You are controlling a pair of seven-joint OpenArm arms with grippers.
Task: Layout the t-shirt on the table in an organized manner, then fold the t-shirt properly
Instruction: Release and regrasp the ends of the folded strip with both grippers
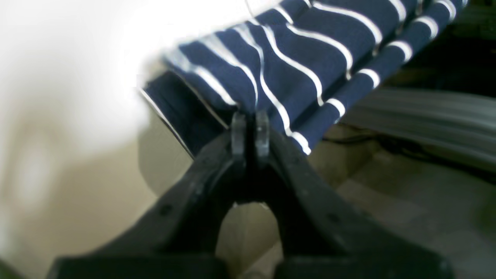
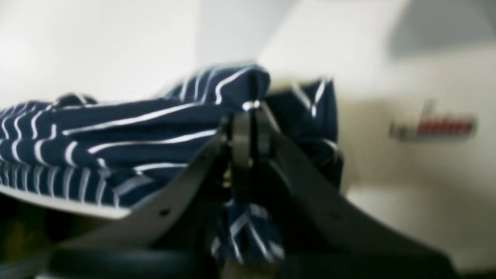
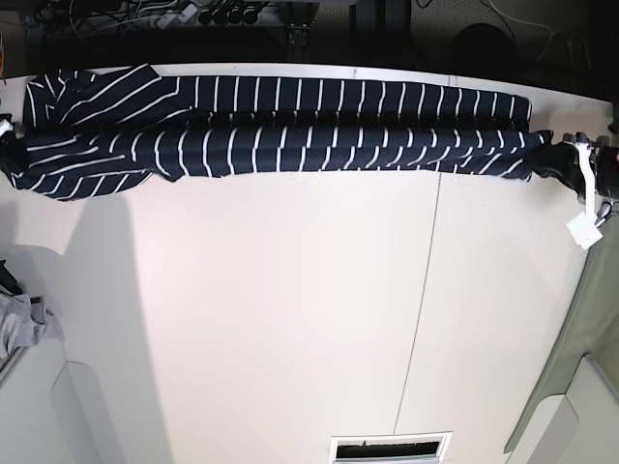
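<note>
The navy t-shirt [image 3: 290,135] with thin white stripes lies stretched in a long band along the far edge of the white table [image 3: 290,319]. At the band's right end in the base view, my left gripper [image 3: 553,160] is shut on the fabric. The left wrist view shows its jaws [image 1: 250,116] pinched together on a striped fold of the t-shirt [image 1: 302,58]. My right gripper [image 3: 8,153] holds the opposite end at the left edge of the base view. In the right wrist view it [image 2: 251,112] is shut on bunched t-shirt cloth [image 2: 135,135].
A small grey cloth [image 3: 21,327] lies at the table's left edge. A thin dark seam [image 3: 424,290] runs across the tabletop. A white tag [image 3: 583,232] hangs by the left arm. A vent-like slot [image 3: 392,449] sits at the near edge. Cables and dark gear [image 3: 193,14] line the far side.
</note>
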